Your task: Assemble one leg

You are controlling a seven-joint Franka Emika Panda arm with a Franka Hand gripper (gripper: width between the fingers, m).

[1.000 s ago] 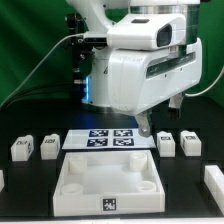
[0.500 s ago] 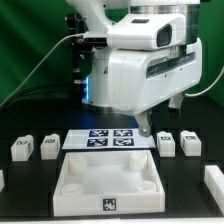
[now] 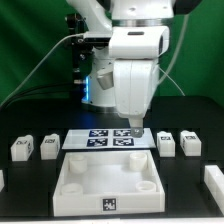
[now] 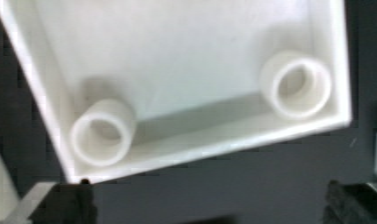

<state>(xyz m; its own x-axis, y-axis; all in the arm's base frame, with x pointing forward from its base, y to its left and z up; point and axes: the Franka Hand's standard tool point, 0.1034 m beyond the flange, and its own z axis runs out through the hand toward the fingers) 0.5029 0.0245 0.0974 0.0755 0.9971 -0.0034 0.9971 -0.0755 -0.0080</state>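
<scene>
Four small white legs with black tags stand on the black table. Two are at the exterior view's left point(image 3: 22, 148) point(image 3: 48, 147) and two at its right point(image 3: 167, 143) point(image 3: 190, 143). My gripper point(image 3: 135, 128) hangs over the black table, behind the large white square tray piece point(image 3: 108, 180), apart from every leg. In the wrist view the gripper point(image 4: 206, 205) is open and empty, with one dark finger point(image 4: 60, 200) at each side. The tray piece point(image 4: 185, 70) with two round corner holes lies beyond them. A leg shows partly at each side edge of the wrist view.
White parts show partly at the table's edges, one at the exterior view's left point(image 3: 2, 179) and one at its right point(image 3: 214, 181). The arm's base and cables stand behind the marker board.
The hand has turned about its vertical axis and now looks narrow from the exterior view. The gripper tip has shifted slightly toward that view's left. The parts have not moved.
</scene>
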